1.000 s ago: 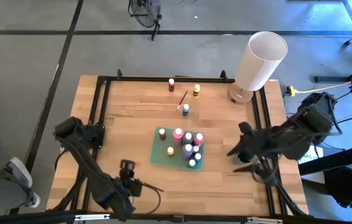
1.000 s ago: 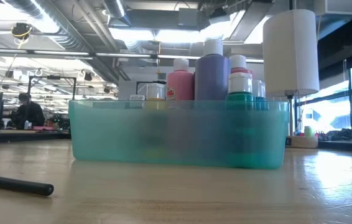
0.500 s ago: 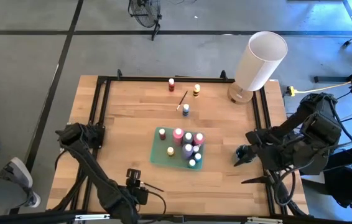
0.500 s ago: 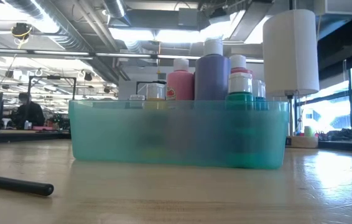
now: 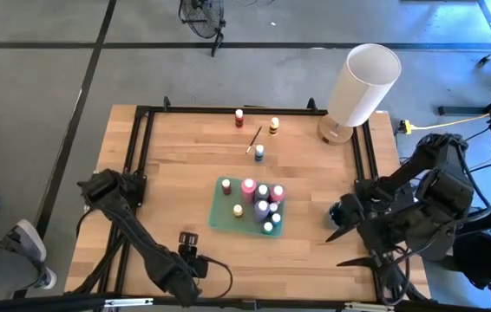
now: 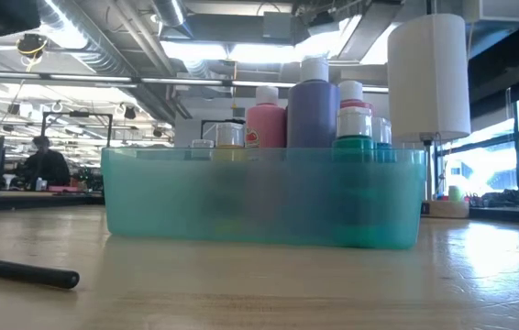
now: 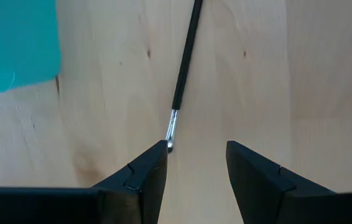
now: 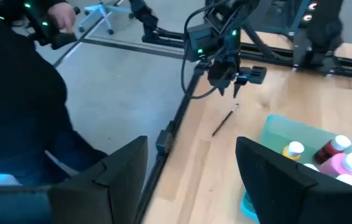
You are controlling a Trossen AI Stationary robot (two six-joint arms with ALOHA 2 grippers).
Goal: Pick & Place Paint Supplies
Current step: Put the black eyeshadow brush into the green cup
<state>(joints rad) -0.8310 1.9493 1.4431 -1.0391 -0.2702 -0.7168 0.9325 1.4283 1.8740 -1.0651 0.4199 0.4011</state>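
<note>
- Wooden table (image 5: pixel 176 173): it fills the high view inside a black frame, with a tall white cylinder (image 5: pixel 363 85) standing at its far right corner.
- My right arm: it hangs over the table's right edge, its gripper (image 5: pixel 339 217) well apart from the supplies; in my right wrist view the fingers (image 8: pixel 111 171) stand wide with nothing between them.
- My left arm: it reaches along the near edge, and its gripper (image 5: pixel 188 247) points down at the wood near the front; in my left wrist view the fingers (image 7: pixel 145 171) are parted, holding nothing.
- Teal bin (image 5: pixel 219 212): it sits mid-table, packed with paint bottles (image 5: pixel 263 201), pink, purple and green ones showing above its wall in the low view.
- Loose bottles: a red one (image 5: pixel 239 116), a yellow one (image 5: pixel 274 126) and a blue one (image 5: pixel 259 153) stand toward the far edge, apart from the bin.
- Loose brush (image 5: pixel 254 139): it lies between those three bottles.
- Second brush (image 7: pixel 185 65): it lies flat on the wood just ahead of my left fingertips, its metal end beside one finger; whether they touch I cannot tell.
</note>
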